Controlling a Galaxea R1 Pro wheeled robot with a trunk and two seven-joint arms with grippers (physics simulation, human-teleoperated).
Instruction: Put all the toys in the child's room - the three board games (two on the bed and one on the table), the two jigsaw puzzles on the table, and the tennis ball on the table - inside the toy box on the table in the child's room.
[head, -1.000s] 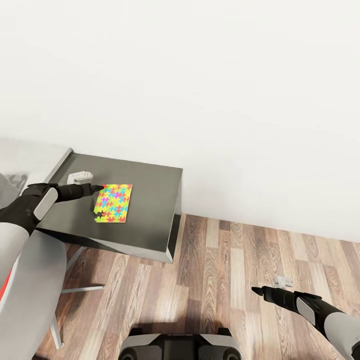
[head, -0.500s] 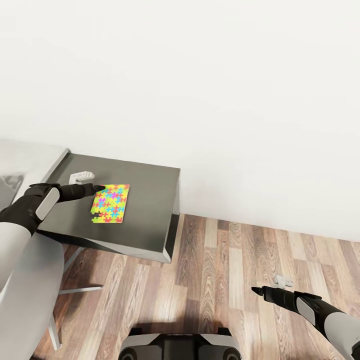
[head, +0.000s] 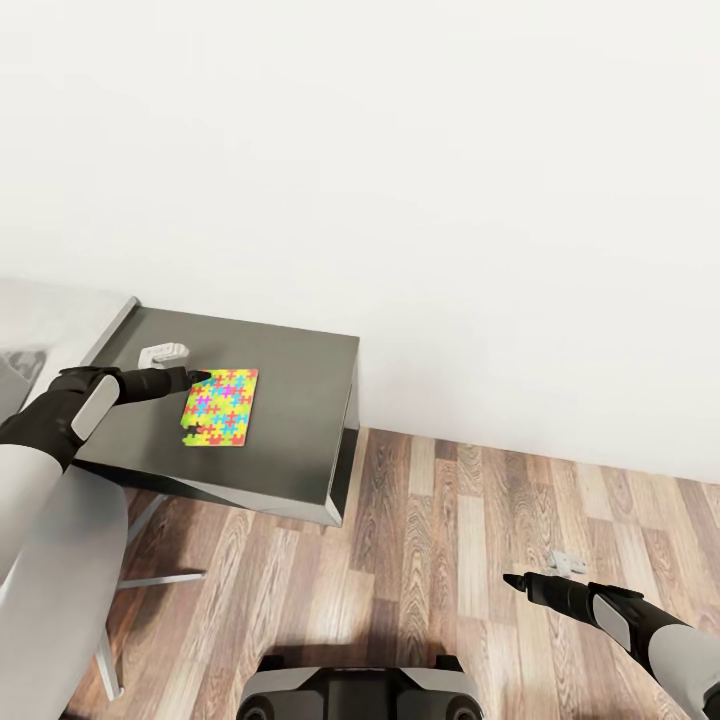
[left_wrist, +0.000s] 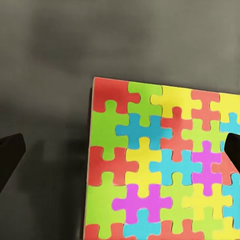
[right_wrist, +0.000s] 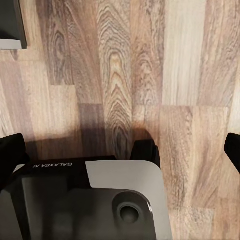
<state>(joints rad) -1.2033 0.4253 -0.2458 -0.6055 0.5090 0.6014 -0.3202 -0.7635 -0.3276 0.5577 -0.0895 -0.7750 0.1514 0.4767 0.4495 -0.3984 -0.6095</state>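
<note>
One jigsaw puzzle (head: 220, 407), a thin board of yellow, pink, blue and green pieces, lies flat on the dark grey cabinet section of the table (head: 295, 400). My left gripper (head: 196, 404) is open at the puzzle's top-left corner. In the left wrist view the puzzle (left_wrist: 160, 165) lies under the open gripper (left_wrist: 120, 150); one finger is off its edge and the other over it. My right gripper (head: 515, 580) hangs open and empty over the wood floor, also seen open in the right wrist view (right_wrist: 120, 147).
The pale grey desk top (head: 45, 310) joins the cabinet at the left. A grey chair (head: 65, 600) stands below my left arm. A white wall rises behind the cabinet, and wood-plank floor (head: 450, 520) spreads to the right. My base (head: 360, 695) sits at the bottom.
The table and puzzle have shifted slightly left, so the camera moved a little. The puzzle has shifted slightly left relative to both arms.
</note>
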